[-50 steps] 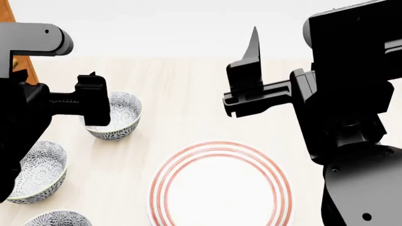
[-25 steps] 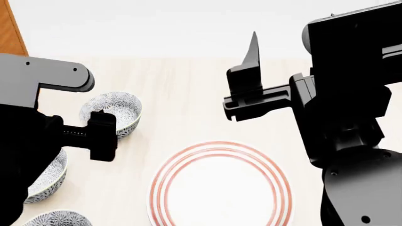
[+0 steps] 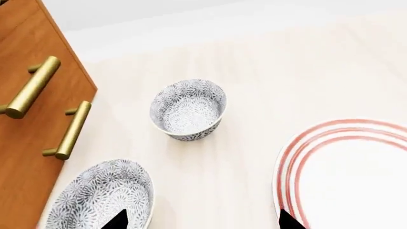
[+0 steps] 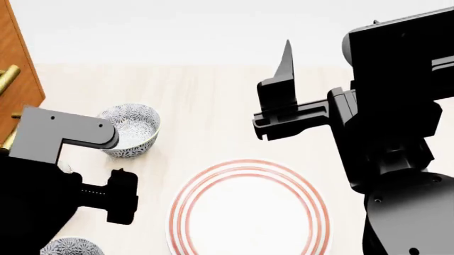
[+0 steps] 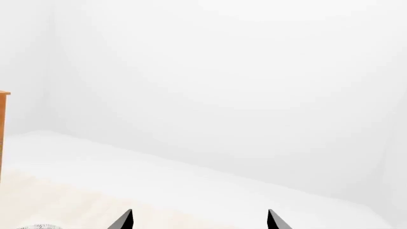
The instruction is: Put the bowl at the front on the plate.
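- Target: the bowl (image 4: 69,246) is sitting at the near-left edge of the head view, closest to the robot. I'm reading that as "front", but only its top rim is showing, so exact position is unclear
- Wrong-bowl risk: 3 look-alikes. The far bowl (image 4: 131,130) is standing in the open, and the middle bowl (image 3: 102,195) is lying just beside one tip of the left pincer (image 3: 202,223). Closing here would be grabbing the middle one, not the front one
- Left pincer is hanging open w/ nothing between its tips; only the tips are showing in the left wrist view, and the front bowl isn't showing in that view at all, so any descent now is going in blind
- Occlusion: the left arm is covering the middle bowl in the head view and is crowding the front one, making it easy to knock either while coming down
- Cabinet (image 3: 32,119) w/ brass handles is standing near the bowls on the left; the arm's elbow or link could be clipping it during a swing
- Grasp risk: the bowl is deep, round and likely slick. A pinch on the rim could be slipping or tipping it, so the tips need to be straddling the wall
- Plate (image 4: 248,212) is lying near-centre on the counter (image 4: 206,106), apart from all the bowls. Carrying too low could be catching its rim and shoving it
- Right pincer (image 5: 199,220) is open, empty and pointing at the blank wall, raised above the far side of the plate. Probably not interfering, but watch it during the drop-off
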